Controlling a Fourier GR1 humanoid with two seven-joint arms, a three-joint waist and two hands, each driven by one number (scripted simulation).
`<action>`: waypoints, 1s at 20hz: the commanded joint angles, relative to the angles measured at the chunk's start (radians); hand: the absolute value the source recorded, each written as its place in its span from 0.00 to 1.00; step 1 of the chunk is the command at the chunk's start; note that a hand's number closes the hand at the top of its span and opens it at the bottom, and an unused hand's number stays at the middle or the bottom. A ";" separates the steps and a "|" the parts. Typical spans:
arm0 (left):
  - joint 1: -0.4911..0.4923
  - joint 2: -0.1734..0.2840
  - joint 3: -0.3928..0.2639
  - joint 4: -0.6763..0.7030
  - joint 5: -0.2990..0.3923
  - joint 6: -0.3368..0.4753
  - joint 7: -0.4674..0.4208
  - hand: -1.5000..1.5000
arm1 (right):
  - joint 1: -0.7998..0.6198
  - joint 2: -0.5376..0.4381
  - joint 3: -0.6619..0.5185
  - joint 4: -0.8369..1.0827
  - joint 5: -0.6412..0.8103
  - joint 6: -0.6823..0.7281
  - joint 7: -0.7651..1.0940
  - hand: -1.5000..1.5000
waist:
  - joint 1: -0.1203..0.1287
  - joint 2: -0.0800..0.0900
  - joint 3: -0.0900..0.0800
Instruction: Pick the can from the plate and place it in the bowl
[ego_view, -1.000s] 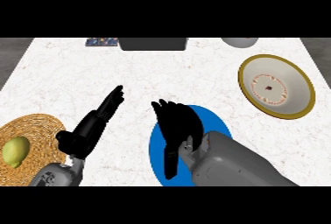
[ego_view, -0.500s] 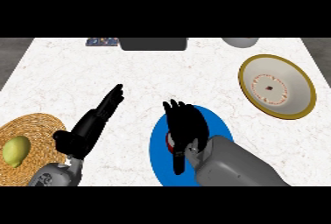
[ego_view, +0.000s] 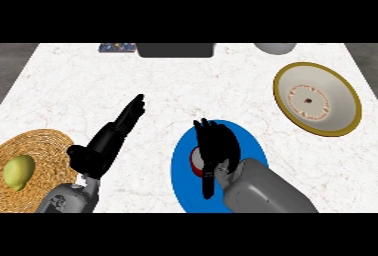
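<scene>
**Right hand parked over the can, grab not made yet**

So here's where you're at. The small red-and-white metal can (ego_view: 198, 161) sits on the flat round blue plate (ego_view: 184, 185), near the middle of the white marbled desk (ego_view: 221, 80), at about 6 o'clock in the head view. Your right hand (ego_view: 215, 145) is directly over it, fingers stretched out straight toward 12 o'clock, not wrapped around anything. Most of the can is hidden under it; only a sliver shows at the hand's 9 o'clock side.

Left hand (ego_view: 111, 140) is just resting at 8 o'clock, fingers straight and idle, next to the woven straw mat (ego_view: 44, 145) with the yellow-green fruit (ego_view: 18, 171) on it.

The target, the wide cream bowl with a gold rim (ego_view: 317, 98), is up at 2 o'clock, well apart from the plate.

My guess on handling: the can's rigid and probably light, but smooth curved walls can slip. I'd take it across the sides, thumb opposite the fingers around the middle, and keep it upright on the way over.
</scene>
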 joint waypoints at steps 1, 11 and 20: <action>0.036 0.003 0.017 -0.014 -0.012 -0.034 -0.013 0.50 | -0.044 0.109 -0.046 0.105 0.062 0.009 0.064 0.00 | 0.007 0.001 0.000; 0.052 -0.025 0.071 -0.063 -0.043 -0.072 0.019 0.50 | -0.029 0.114 -0.115 0.212 0.261 -0.045 -0.215 1.00 | 0.008 0.002 0.000; 0.101 -0.071 0.062 -0.101 -0.112 -0.079 0.023 0.50 | 0.082 0.049 -0.180 0.106 0.373 -0.073 -0.310 1.00 | 0.005 0.000 0.000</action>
